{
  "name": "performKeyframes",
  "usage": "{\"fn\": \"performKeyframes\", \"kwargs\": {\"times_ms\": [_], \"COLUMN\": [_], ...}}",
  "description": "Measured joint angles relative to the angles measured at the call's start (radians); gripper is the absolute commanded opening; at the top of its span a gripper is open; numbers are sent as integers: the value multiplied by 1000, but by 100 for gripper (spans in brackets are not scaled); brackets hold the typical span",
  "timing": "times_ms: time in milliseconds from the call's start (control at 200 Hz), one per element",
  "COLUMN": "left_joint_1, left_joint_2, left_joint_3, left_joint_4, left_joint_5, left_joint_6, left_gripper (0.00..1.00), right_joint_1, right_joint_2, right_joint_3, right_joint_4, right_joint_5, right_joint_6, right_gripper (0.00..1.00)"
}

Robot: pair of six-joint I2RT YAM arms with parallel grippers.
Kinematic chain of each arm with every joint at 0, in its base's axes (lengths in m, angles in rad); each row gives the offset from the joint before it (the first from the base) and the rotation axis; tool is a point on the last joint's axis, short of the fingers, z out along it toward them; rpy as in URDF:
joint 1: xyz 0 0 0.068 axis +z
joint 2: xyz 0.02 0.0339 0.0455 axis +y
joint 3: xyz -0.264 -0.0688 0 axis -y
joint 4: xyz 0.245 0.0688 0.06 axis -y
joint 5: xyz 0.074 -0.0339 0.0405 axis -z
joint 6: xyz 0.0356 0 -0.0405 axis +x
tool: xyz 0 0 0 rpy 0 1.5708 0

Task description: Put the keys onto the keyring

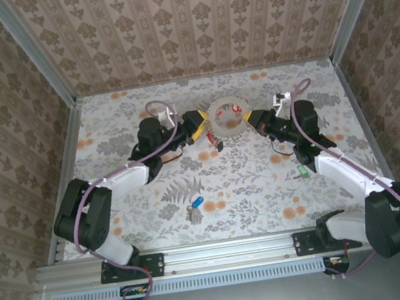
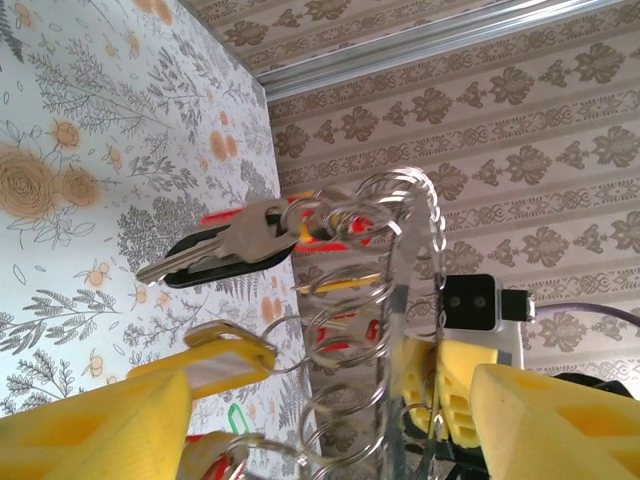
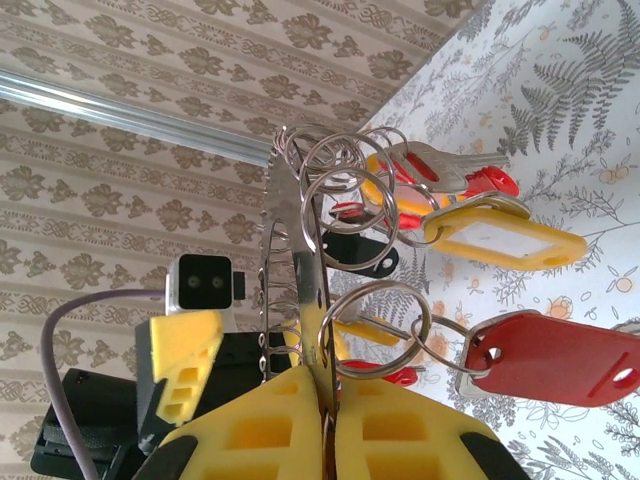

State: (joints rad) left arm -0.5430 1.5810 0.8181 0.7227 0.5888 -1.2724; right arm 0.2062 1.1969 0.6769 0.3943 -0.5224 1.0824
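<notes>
I have the keyring (image 1: 227,118) held between my two grippers, out toward the far wall. From overhead it shows its full circle, roughly level. The right gripper (image 3: 325,398) is clenched on the keyring's wire. In its wrist view both yellow fingers meet on the ring's rim, which I see edge-on. The left gripper (image 1: 197,126) sits at the keyring's opposite side with its jaws released. In its wrist view one yellow finger (image 2: 100,425) lies to one side of the ring and its partner to the other side, well apart, and I see nothing pinched between them. A white-faced yellow tag (image 2: 222,362) hangs from a split ring beyond the tip of one finger.

The keyring is strung with many small split rings. On the left gripper's side a silver key (image 2: 250,240) hangs in front of a black head or tag. On the right gripper's side hang a yellow label tag (image 3: 500,238), a red tag (image 3: 560,362) and a red-headed key (image 3: 445,168).

The blue-headed key (image 1: 198,202) lies flat on the table (image 1: 265,185), well apart from the keyring, on its side toward the arm bases. It touches a small silver piece (image 1: 192,213). A small green item (image 1: 302,172) lies beside the right arm, also on the near side of the keyring; I can't tell what it is.
</notes>
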Motion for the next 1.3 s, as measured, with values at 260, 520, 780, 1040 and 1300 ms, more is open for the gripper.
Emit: {"fn": "performKeyframes", "kwargs": {"times_ms": [260,520,780,1040,1300], "left_joint_1": [-13,-36,-34,-32,-30], "left_joint_2": [8,23,26,27,27], "left_joint_3": [39,108,111,122,122], "left_joint_4": [-20,-12,-12,11,58], "left_joint_5": [55,123,135,146,175], "left_joint_6": [0,0,-7,-24,-26], "left_gripper": [61,50,37,9,0], "right_joint_1": [-1,-1,-1,-4,-5], "right_joint_2": [-5,-5,-7,-22,-89], "right_joint_3": [0,0,1,17,42], "right_joint_4": [8,26,29,29,-73], "right_joint_5": [-8,-35,-64,-96,-91], "right_joint_6": [18,30,41,38,-58], "right_gripper": [0,0,0,2,29]}}
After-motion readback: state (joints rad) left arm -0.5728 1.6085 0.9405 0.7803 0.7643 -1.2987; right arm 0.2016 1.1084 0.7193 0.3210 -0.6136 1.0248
